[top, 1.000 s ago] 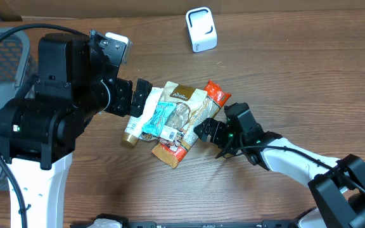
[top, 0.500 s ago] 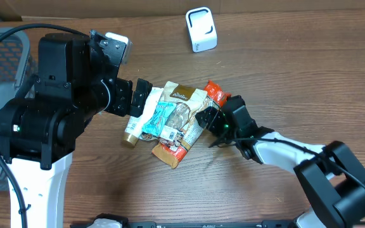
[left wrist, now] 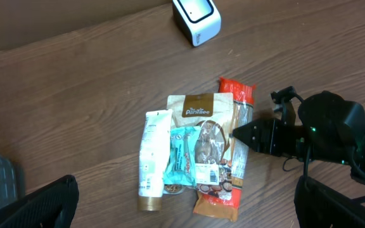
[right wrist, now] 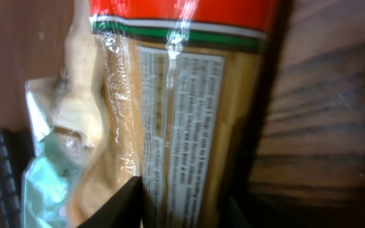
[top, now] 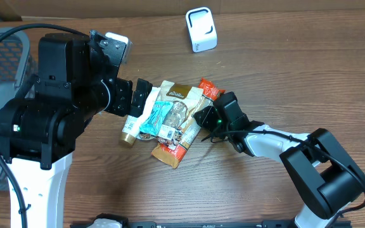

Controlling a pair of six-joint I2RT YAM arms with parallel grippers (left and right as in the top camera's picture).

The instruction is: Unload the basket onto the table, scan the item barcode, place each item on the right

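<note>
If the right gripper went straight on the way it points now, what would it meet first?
The red-topped snack packet, lying directly in front of the right gripper. They may already touch, but depth is unclear.

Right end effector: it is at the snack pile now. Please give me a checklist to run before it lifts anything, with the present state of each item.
1. Right end effector reaches the right edge of the pile: ok.
2. Red packet lies between its fingers: ok.
3. Grip closed firmly on that packet: cannot tell.
4. Only one packet caught; the brown pouch lies close beside: cannot tell.
5. Left end effector open, above the pile: ok.
6. Scanner stands apart from the pile, nothing in front of it: ok.
</note>
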